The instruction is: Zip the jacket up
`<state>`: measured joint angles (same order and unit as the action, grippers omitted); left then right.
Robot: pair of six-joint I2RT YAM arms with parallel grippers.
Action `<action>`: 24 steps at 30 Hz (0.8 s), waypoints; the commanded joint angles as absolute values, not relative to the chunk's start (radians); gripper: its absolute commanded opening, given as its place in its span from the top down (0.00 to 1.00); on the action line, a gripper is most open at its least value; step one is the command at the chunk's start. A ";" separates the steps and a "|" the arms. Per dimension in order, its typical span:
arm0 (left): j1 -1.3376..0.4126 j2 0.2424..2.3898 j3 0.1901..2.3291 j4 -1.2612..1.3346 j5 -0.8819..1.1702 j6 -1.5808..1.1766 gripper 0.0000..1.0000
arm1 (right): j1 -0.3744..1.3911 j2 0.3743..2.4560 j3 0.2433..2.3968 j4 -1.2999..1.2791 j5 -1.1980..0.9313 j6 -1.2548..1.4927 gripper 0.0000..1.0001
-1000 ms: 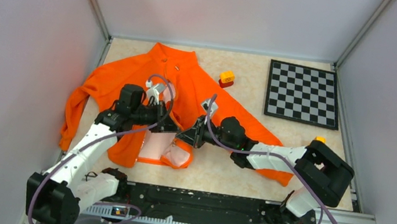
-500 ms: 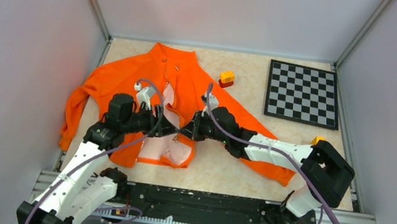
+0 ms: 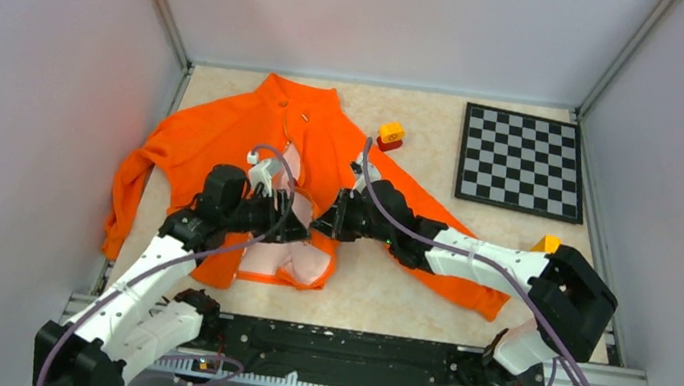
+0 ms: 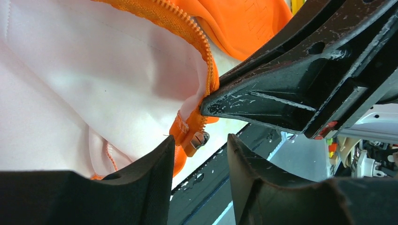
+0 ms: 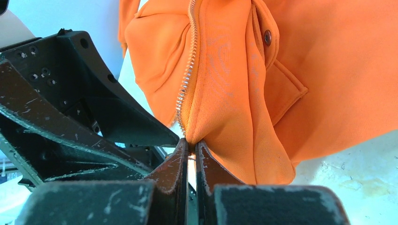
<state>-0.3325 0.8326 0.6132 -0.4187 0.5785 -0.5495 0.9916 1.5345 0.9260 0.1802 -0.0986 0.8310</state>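
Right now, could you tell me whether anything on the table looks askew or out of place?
The jacket lies askew, its lower front open with pale lining folded out. A yellow-and-red block sits beside it, unrelated to zipping. Nothing looks damaged or spilled.

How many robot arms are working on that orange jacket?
2. The left gripper faces the jacket from the left; the right gripper pinches its zipper edge from the right.

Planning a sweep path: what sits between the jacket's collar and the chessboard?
Only a small yellow-and-red block, nearer the jacket than the chessboard, seen in the top view.
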 commanded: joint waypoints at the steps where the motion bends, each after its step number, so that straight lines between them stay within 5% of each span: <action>1: -0.341 0.852 0.616 -0.351 0.596 -0.527 0.54 | 0.989 1.499 0.976 0.187 -0.101 0.843 1.00; 12: -0.352 0.898 0.613 -0.336 0.620 -0.520 0.56 | 0.989 1.498 0.993 0.196 -0.115 0.843 1.00; 19: -0.352 0.916 0.619 -0.351 0.599 -0.517 0.79 | 0.987 1.486 0.997 0.187 -0.121 0.825 1.00; 24: -0.351 0.881 0.587 -0.281 0.661 -0.525 0.94 | 0.928 1.463 0.937 0.265 -0.257 0.774 0.74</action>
<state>-0.3481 0.9142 0.6113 -0.3717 0.6086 -0.5274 0.9760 1.5295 0.9440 0.1623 -0.1410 0.8192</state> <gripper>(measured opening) 0.117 0.187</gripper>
